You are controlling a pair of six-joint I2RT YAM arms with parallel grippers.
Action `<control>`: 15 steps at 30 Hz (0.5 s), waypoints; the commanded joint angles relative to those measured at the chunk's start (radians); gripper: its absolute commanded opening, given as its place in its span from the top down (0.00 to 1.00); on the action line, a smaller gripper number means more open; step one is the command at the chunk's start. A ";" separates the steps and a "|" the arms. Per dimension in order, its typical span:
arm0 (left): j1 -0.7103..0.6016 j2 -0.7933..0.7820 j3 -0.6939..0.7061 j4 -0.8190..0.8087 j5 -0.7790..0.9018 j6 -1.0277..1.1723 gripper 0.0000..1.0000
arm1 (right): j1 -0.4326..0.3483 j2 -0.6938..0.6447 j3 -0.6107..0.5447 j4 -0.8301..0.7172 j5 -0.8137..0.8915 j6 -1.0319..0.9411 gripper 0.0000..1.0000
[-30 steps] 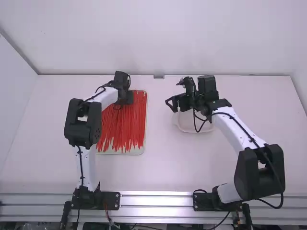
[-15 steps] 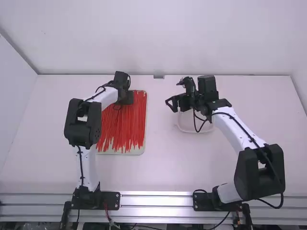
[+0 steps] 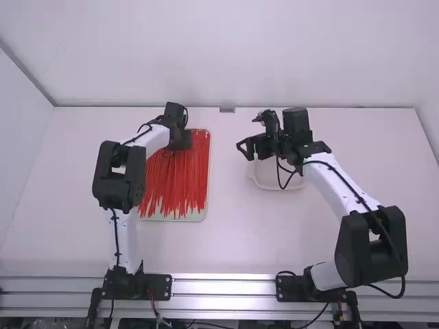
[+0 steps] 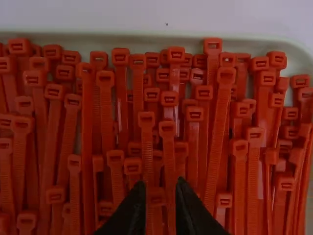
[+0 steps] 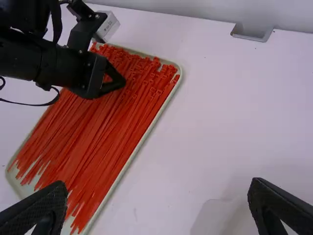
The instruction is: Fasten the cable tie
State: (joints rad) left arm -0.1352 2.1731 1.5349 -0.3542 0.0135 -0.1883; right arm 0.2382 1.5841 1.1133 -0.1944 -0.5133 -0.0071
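Observation:
A pile of red cable ties (image 3: 175, 179) lies on a beige tray (image 3: 203, 209) on the table's left half. My left gripper (image 3: 180, 139) is down on the far end of the pile. In the left wrist view its fingertips (image 4: 139, 193) stand close together on one red cable tie (image 4: 157, 197), among the ties' square heads (image 4: 168, 98). My right gripper (image 3: 255, 142) hangs wide open above a white dish (image 3: 274, 179) right of the tray, with nothing between its fingers (image 5: 36, 205). The right wrist view shows the left gripper (image 5: 115, 82) on the ties (image 5: 98, 137).
A small grey fitting (image 3: 227, 108) sits at the table's far edge, also seen as a grey fitting (image 5: 252, 32) from the right wrist. White tabletop (image 3: 302, 226) stretches to the right and front of the tray. Walls close the table at the back and left.

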 commanded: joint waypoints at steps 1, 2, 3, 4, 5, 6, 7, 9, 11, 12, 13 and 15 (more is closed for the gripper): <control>-0.009 0.027 0.018 -0.003 -0.004 -0.005 0.83 | -0.004 0.008 0.037 0.000 -0.003 -0.001 0.02; -0.009 0.029 0.018 -0.003 -0.004 -0.006 0.83 | -0.004 0.008 0.037 0.000 -0.003 -0.002 0.02; -0.009 0.031 0.018 -0.004 -0.004 -0.005 0.84 | -0.004 0.008 0.037 0.000 -0.003 -0.002 0.02; -0.009 0.033 0.018 -0.005 -0.004 -0.006 0.84 | -0.004 0.008 0.037 0.000 -0.003 -0.001 0.02; -0.009 0.035 0.018 -0.007 -0.004 -0.005 0.84 | -0.003 0.008 0.037 0.000 -0.003 -0.002 0.02; -0.009 0.035 0.018 -0.007 -0.004 -0.005 0.85 | -0.003 0.008 0.037 0.000 -0.003 -0.002 0.02; -0.009 0.036 0.018 -0.007 -0.004 -0.005 0.85 | -0.004 0.008 0.037 0.000 -0.003 -0.002 0.02; -0.009 0.036 0.018 -0.004 -0.004 -0.005 0.85 | -0.004 0.008 0.037 -0.001 -0.003 -0.002 0.02; -0.009 0.036 0.018 -0.004 -0.005 -0.005 0.85 | -0.003 0.008 0.037 0.000 -0.003 -0.001 0.02; -0.009 0.036 0.018 -0.005 -0.005 -0.005 0.86 | -0.004 0.008 0.037 0.000 -0.003 -0.002 0.02; -0.009 0.036 0.018 -0.008 -0.005 -0.005 0.85 | -0.004 0.008 0.037 0.000 -0.003 -0.001 0.02; -0.009 0.036 0.018 -0.012 -0.008 -0.005 0.86 | -0.003 0.008 0.037 0.000 -0.003 -0.002 0.02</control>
State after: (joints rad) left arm -0.1368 2.1906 1.5349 -0.3553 0.0132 -0.1883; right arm 0.2382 1.5841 1.1133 -0.1944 -0.5137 -0.0071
